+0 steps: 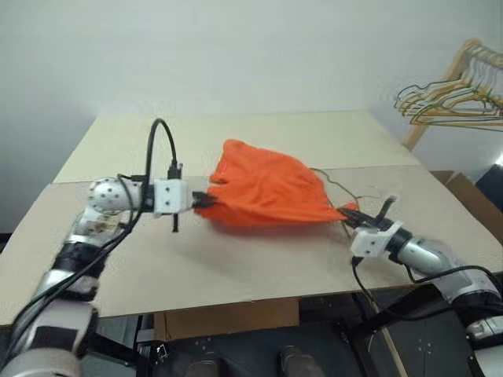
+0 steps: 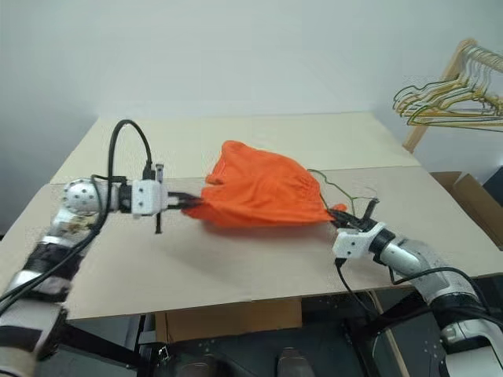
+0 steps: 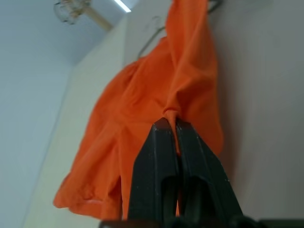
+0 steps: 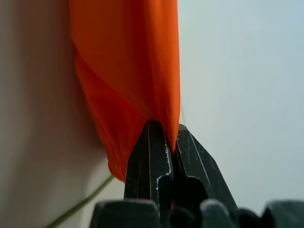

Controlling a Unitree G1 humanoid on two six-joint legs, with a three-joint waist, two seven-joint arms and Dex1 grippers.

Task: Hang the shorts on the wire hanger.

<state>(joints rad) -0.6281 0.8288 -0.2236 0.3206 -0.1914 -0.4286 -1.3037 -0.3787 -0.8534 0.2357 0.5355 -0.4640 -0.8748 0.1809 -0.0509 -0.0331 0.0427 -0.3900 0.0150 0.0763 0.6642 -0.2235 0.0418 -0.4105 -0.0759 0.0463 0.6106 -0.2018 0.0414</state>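
I hold the shorts (image 1: 267,190) over the counter (image 1: 196,259), left gripper (image 1: 203,199) and right gripper (image 1: 351,210) each pinching an edge; next I must lay them out flat on the counter.

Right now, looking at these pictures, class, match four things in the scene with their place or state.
Things:
1. shorts
2. wire hanger
3. left hand
4. bunch of hangers

Places or states:
A. partly hidden behind the orange fabric
B. on the wooden rack
C. stretched between both hands
D. shut on one end of the fabric

Pairs: 1-C, 2-A, 3-D, 4-B
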